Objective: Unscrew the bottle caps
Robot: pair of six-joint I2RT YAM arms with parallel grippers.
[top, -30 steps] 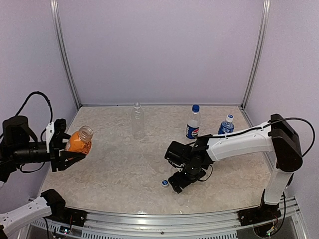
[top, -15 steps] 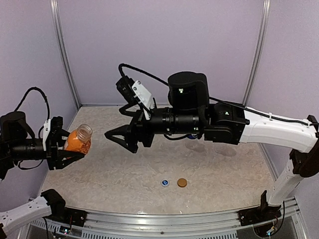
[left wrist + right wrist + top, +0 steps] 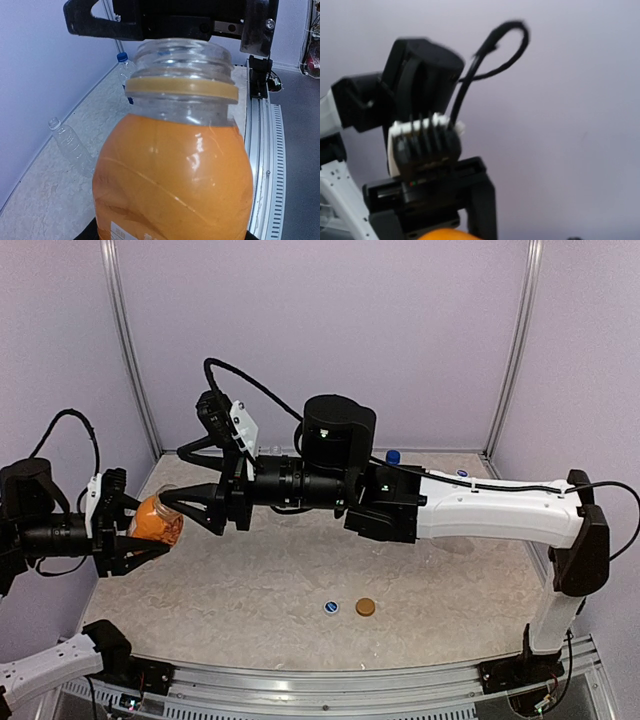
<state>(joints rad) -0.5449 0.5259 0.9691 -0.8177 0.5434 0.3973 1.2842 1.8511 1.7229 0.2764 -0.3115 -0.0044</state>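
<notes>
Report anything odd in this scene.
The orange bottle, held tilted above the table in the left gripper, is uncapped; the right gripper sits at its open neck. A blue cap and an orange cap lie loose there.

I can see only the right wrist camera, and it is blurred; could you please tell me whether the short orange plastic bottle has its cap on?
Observer: No. In the left wrist view the short orange plastic bottle has a bare threaded neck, with only an orange ring below it.
Operator: Thank you. Is a cap lying anywhere?
Observer: Yes, a round orange-brown cap lies on the table near the front edge, beside a small blue cap.
Operator: And how does my gripper stand?
Observer: The right gripper is open, right at the mouth of the bottle, which the left gripper holds.
</notes>
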